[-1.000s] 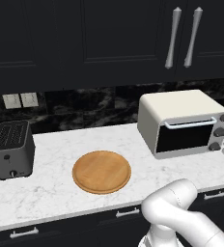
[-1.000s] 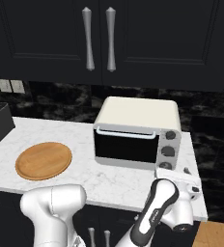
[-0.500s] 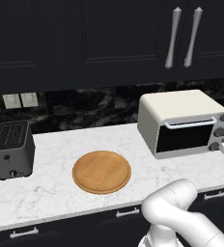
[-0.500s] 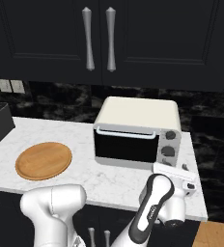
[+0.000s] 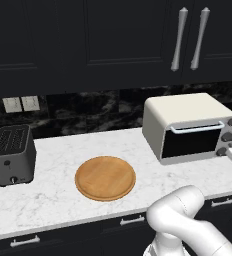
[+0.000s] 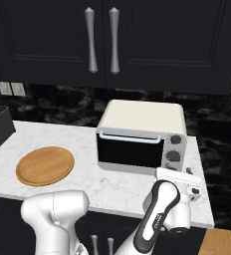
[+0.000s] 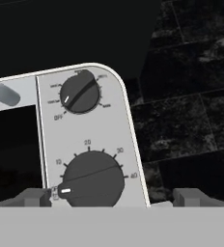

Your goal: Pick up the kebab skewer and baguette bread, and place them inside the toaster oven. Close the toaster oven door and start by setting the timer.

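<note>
The cream-white oven [image 5: 188, 127] stands upright on the counter [image 5: 53, 195] by the dark backsplash. Its dark glass door [image 6: 130, 153] is shut, the silver bar handle [image 6: 130, 137] across the top. Three grey knobs [image 7: 93, 181] sit on the right panel; the middle pointer seems near zero.

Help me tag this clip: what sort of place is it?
A rendered home kitchen, it seems: a toaster oven and a slot toaster on a marble counter, under dark cabinets.

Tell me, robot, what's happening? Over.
Pincer open, empty, facing toaster oven timer knob. Toaster oven door shut. Nothing in the way.
</note>
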{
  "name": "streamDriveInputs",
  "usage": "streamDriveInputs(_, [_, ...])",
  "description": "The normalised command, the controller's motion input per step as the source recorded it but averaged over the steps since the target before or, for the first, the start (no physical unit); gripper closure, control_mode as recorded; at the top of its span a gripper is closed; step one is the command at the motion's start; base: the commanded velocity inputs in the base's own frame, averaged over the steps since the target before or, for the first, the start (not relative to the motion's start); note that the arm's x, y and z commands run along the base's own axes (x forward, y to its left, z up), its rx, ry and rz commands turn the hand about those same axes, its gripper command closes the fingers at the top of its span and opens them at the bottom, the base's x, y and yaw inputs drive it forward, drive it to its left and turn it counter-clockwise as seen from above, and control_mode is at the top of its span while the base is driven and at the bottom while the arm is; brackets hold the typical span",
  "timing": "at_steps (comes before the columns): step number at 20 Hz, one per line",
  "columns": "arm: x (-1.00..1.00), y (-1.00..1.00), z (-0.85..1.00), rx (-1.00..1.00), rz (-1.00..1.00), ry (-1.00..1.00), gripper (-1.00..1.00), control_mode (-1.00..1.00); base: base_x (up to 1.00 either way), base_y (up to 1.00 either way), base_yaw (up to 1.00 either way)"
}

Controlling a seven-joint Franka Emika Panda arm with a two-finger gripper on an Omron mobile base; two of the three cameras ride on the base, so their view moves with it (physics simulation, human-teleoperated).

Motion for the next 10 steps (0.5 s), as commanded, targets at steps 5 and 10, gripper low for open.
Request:
streamDriveInputs(5, [0.0,0.08,0.04,-0.04,0.0,0.0,-1.0,-1.0,0.0,0.0,0.0])
streamDriveInputs(10, [0.0,0.22,0.05,-0.07,0.0,0.0,-1.0,-1.0,0.0,0.0,0.0])
